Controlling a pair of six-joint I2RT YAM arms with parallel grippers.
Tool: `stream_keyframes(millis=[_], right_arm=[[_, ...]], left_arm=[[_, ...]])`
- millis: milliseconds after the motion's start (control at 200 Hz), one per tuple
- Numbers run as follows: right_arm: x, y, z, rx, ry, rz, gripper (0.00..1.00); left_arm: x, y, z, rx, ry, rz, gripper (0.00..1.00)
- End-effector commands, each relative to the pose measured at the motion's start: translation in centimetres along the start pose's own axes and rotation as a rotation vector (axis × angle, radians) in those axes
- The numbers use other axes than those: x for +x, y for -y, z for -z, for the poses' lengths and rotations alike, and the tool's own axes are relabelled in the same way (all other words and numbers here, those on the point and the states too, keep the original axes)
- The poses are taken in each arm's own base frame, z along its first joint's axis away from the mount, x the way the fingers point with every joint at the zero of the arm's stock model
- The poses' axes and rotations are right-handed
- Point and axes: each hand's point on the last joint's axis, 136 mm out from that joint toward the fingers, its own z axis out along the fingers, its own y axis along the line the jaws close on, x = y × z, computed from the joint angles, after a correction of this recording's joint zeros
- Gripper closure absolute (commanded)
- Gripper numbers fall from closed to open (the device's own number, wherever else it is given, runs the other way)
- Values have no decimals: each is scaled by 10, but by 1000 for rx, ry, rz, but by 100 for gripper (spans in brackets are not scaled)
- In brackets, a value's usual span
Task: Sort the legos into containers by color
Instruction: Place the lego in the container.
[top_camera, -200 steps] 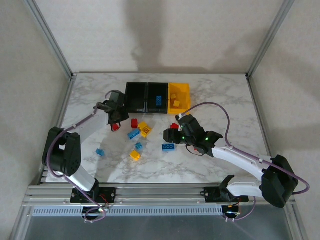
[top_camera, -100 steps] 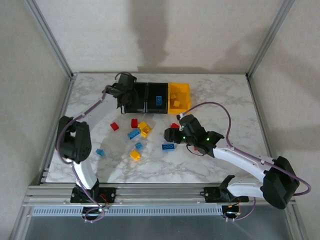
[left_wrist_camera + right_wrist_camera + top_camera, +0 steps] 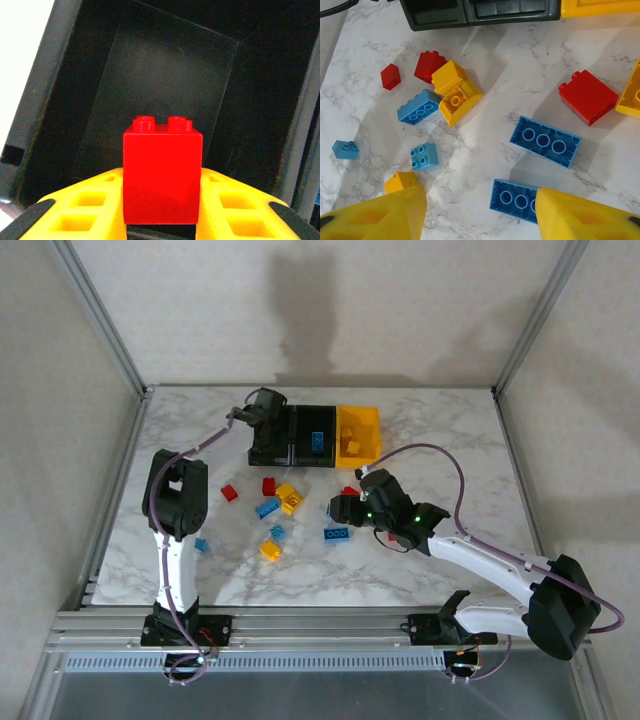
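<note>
While the left fingers (image 3: pixel 262 407) are clamped on the lower half of a small red studded plastic brick (image 3: pixel 162 172), holding it over the bare floor of the left-hand black plastic bin (image 3: pixel 165 85), the release looks like the likeliest point of trouble. From overhead the fingers sit near the middle of the bin. A brick let go here could, I judge, clip the rim or bounce off the hard floor and land back on the marble-patterned tabletop (image 3: pixel 440 440). It would also end up with the wrong colour if the arm drifted right. There the middle black bin (image 3: pixel 316 462) already holds a blue brick and the yellow-orange bin (image 3: pixel 372 418) holds yellow ones.

The right fingers (image 3: pixel 343 508) are partly open and empty, hovering over a long blue plastic brick (image 3: pixel 517 200). A second long blue brick (image 3: pixel 545 141) and a square red brick (image 3: pixel 587 96) lie close by. A careless descent could shove them aside or catch two at once.

A second ago the left fingers were low over the tabletop beside a loose red block (image 3: pixel 229 493). Half a second ago they had reached the bin's outer corner, and now they are above its inside. That block, and the scattered red, yellow and blue bricks around it, lie where they did. The right arm has hardly shifted.
</note>
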Motion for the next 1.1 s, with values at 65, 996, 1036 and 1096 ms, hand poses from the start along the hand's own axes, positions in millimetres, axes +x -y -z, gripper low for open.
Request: stream_keyframes(millis=[65, 996, 1036, 1096], right_arm=[[-7, -4, 2, 14, 10, 10, 41], [-3, 24, -10, 148, -46, -34, 26], [-2, 27, -14, 169, -56, -46, 23], [0, 34, -20, 214, -69, -69, 18]], left_arm=[[0, -1, -2, -29, -5, -4, 67], [39, 19, 121, 342, 56, 42, 36], [50, 16, 127, 374, 54, 42, 35], [65, 10, 136, 412, 49, 40, 33]])
